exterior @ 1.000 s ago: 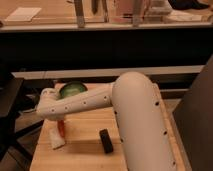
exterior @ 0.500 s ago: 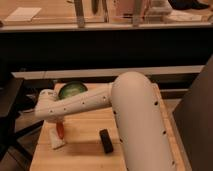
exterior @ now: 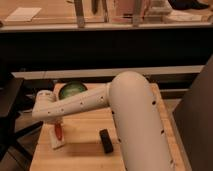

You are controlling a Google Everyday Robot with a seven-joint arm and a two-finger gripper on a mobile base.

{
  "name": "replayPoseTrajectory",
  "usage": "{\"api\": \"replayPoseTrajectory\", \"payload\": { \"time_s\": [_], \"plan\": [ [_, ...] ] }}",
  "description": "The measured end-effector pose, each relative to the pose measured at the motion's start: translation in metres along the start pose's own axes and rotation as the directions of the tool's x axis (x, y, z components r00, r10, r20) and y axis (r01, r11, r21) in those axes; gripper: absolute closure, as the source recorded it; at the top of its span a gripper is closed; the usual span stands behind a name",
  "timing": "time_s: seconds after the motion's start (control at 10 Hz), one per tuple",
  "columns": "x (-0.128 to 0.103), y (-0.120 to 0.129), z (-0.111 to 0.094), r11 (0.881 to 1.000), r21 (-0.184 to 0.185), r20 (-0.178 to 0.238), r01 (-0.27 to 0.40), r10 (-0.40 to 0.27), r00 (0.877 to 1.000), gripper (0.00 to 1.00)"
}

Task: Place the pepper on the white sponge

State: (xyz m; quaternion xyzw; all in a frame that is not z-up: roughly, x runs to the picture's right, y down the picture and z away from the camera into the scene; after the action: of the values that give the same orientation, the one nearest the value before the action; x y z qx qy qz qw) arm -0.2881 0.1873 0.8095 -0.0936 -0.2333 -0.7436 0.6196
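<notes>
The pepper (exterior: 58, 131) was a small, slender thing, orange-red and smooth-looking, narrowing toward its lower end. It stood nearly upright at the left side of the table (exterior: 82, 150), its lower end over the white sponge (exterior: 58, 142), a flat pale pad with soft, squared edges lying on the wood. I could not tell whether the pepper touched the sponge.

My hand (exterior: 56, 121) was right above the pepper, tucked under my forearm, so I cannot tell how wide it was, but it was gripping the pepper by its top.

My arm (exterior: 127, 107) was a thick, rounded white shell, glossy like moulded plastic, with small dark dots along its length. The table was light wood with a plain, matte top. Near its middle lay a black block (exterior: 106, 140), dull and rectangular, well apart from the sponge. Behind my forearm sat a green bowl (exterior: 72, 90), round and shiny at its rim.
</notes>
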Motion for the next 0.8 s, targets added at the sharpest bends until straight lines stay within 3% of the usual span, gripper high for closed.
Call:
{"api": "replayPoseTrajectory", "payload": {
  "time_s": [0.6,0.8],
  "plan": [
    [-0.0023,-0.0021,0.0007,1.000,0.013,0.006,0.006,-0.006,1.000,0.96],
    [-0.0028,-0.0029,0.0013,1.000,0.018,0.008,0.009,-0.009,1.000,0.90]
  ]
}}
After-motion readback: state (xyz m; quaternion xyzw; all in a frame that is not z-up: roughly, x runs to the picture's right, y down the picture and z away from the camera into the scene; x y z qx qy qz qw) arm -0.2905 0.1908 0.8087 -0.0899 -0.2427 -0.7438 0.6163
